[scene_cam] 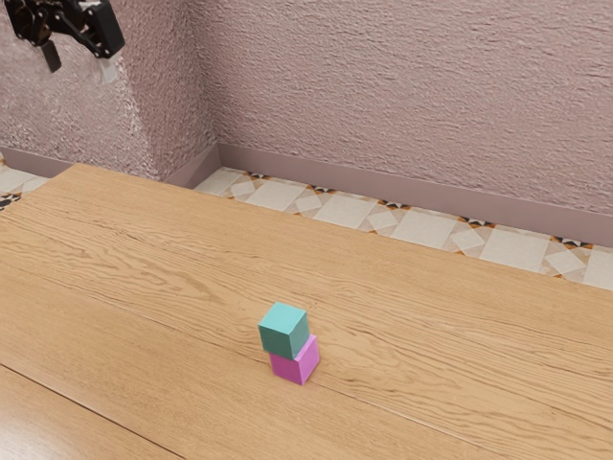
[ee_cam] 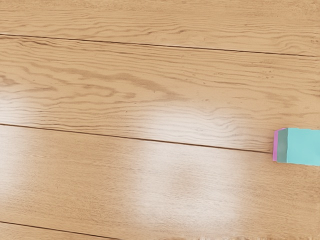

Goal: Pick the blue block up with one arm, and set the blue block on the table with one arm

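Exterior view, near to far: bench point(scene_cam: 431, 335) first, pale wood with visible grain, dark seam point(scene_cam: 91, 413) running diagonally across its near part, glossy patch of light point(scene_cam: 24, 436) in the near corner at the exterior view's left. Next, the two-block stack, standing on the bench a bit past that seam. Blue block point(scene_cam: 284, 331) is the upper one, more teal than true blue, light on top and darker on the sides. It sits on the pink block point(scene_cam: 296, 364), touching it; pink block rests on the wood. Both upright. Their sides don't line up flush. So blue block is off the bench surface, carried by the pink one. Bare wood all round the stack. Claw point(scene_cam: 80, 74) hangs high at the exterior view's left, above bench level and well apart from the stack. Fingers point(scene_cam: 51, 56) spread wide, empty gap between them, holding nothing. Behind the bench's far edge: tiled floor point(scene_cam: 421, 228), cream with orange and black motifs, then mauve skirting board point(scene_cam: 383, 196), then rough pinkish wall point(scene_cam: 412, 86), with a corner toward the exterior view's left. Wrist view: blue block's top nearest the camera, partly cut off by the picture border, thin strip of pink block showing past its darker side, bench below with long dark seams and soft bright reflections.
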Robot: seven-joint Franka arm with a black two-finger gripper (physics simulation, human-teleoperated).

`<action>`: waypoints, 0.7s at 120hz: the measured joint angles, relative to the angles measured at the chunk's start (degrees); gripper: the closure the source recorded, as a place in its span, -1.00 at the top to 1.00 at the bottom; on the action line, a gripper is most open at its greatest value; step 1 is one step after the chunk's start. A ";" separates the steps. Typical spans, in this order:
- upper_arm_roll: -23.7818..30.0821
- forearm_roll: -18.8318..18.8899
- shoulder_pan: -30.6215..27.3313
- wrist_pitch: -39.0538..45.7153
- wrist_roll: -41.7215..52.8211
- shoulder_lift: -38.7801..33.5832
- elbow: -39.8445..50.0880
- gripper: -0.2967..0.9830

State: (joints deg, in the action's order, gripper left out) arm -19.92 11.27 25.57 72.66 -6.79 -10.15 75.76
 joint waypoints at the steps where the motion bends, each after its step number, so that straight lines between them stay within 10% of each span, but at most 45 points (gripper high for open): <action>1: 0.22 -0.03 0.00 -0.09 -0.03 0.02 -0.05 0.54; 29: 7.39 0.04 -0.31 -1.54 -0.54 1.98 1.01 0.53; 84: 4.29 -5.43 -3.57 14.73 -1.79 15.64 9.65 0.54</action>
State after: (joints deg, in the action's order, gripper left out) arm -15.62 5.83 22.01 87.39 -8.58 5.49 85.41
